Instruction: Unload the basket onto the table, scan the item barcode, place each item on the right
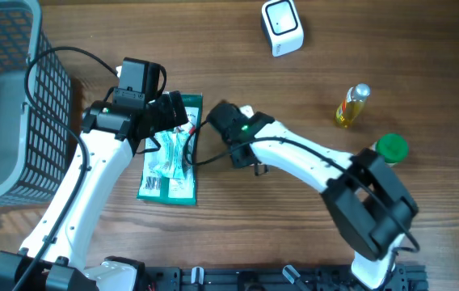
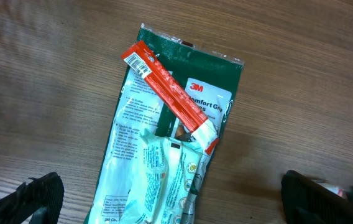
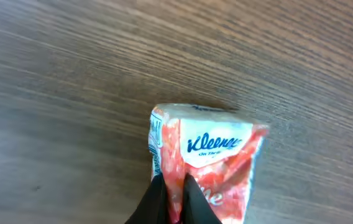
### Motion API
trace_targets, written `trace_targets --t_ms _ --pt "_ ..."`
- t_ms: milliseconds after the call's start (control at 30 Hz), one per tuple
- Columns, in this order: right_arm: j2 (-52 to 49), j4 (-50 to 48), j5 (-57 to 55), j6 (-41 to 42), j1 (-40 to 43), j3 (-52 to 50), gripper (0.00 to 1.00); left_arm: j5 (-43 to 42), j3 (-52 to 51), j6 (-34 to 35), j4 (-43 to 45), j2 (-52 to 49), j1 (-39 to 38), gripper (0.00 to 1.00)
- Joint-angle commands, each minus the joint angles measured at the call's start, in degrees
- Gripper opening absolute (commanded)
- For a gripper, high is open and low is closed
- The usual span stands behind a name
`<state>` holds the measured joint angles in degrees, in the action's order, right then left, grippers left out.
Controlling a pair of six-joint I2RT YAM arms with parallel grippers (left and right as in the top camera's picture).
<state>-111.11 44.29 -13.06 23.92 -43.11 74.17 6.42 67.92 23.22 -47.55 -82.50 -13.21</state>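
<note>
Red-and-white Kleenex pack [image 3: 209,155] sits pinched at its lower edge between the closed right fingers [image 3: 155,205], with bare wood behind it. From overhead, that arm reaches in from the lower right to the middle of the surface [image 1: 310,81], its tip just right of a green packet [image 1: 169,184]. The left fingers [image 2: 33,199] are spread wide over this packet, gripping nothing, one dark tip in each lower corner of the left wrist view. On the packet lie a red strip [image 2: 167,90] with a barcode at its upper end and a pale teal wrapper [image 2: 158,180]. A white scanner [image 1: 282,26] stands at the far edge, well apart from the pack. A yellow bottle [image 1: 352,105] and a green-lidded jar [image 1: 391,147] stand to the right, and a grey basket [image 1: 48,105] stands at the left.
</note>
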Motion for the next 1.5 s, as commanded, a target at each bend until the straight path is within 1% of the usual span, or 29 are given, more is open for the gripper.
trace_targets --t_ms 0,67,100,200,333,367,433,567,667,867,933,1067,1233,1333,1467 --pt "8.33 0.13 12.70 -3.82 4.33 1.25 0.04 0.74 0.76 -0.48 0.13 0.22 0.22 1.00" --pt "10.54 0.09 22.08 -6.49 7.67 1.25 0.04 0.74 0.76 -0.48 0.13 0.22 0.22 1.00" --pt "11.26 0.11 28.44 -7.87 10.67 1.25 0.04 0.74 0.76 -0.48 0.13 0.22 0.22 1.00" --pt "10.82 -0.66 42.99 -12.20 17.49 0.55 0.04 0.74 0.76 -0.48 0.13 0.22 0.22 1.00" --pt "10.75 -9.88 56.37 -11.82 23.65 -5.38 0.04 0.74 0.76 -0.48 0.13 0.22 0.22 1.00" --pt "10.71 -13.29 61.83 -11.74 24.94 -7.72 0.04 0.74 0.76 -0.48 0.13 0.22 0.22 1.00" --pt "10.71 -18.45 66.93 -10.86 26.25 -11.37 0.04 0.74 0.76 -0.48 0.13 0.22 0.22 1.00" --pt "10.38 -31.95 67.38 -3.82 26.86 -20.26 0.04 0.74 0.76 -0.48 0.13 0.22 0.22 1.00" --pt "10.16 -37.70 64.39 -1.16 26.86 -24.30 0.04 0.74 0.76 -0.48 0.13 0.22 0.22 1.00" --pt "10.16 -37.46 60.30 -0.81 26.86 -25.53 0.04 0.74 0.76 -0.48 0.13 0.22 0.22 1.00" --pt "10.16 -37.94 57.79 0.52 26.86 -26.69 0.04 0.74 0.76 -0.48 0.13 0.22 0.22 1.00" --pt "10.14 -41.68 57.55 1.70 26.86 -28.89 0.04 0.74 0.76 -0.48 0.13 0.22 0.22 1.00" --pt "8.39 -42.03 57.42 1.79 26.86 -28.92 0.04 0.74 0.76 -0.48 0.13 0.22 0.22 1.00" --pt "7.04 -42.32 56.76 3.19 26.86 -28.92 0.04 0.74 0.76 -0.48 0.13 0.22 0.22 1.00" --pt "7.02 -42.27 55.84 3.30 26.86 -28.92 0.05 0.74 0.76 -0.48 0.13 0.22 0.22 1.00"
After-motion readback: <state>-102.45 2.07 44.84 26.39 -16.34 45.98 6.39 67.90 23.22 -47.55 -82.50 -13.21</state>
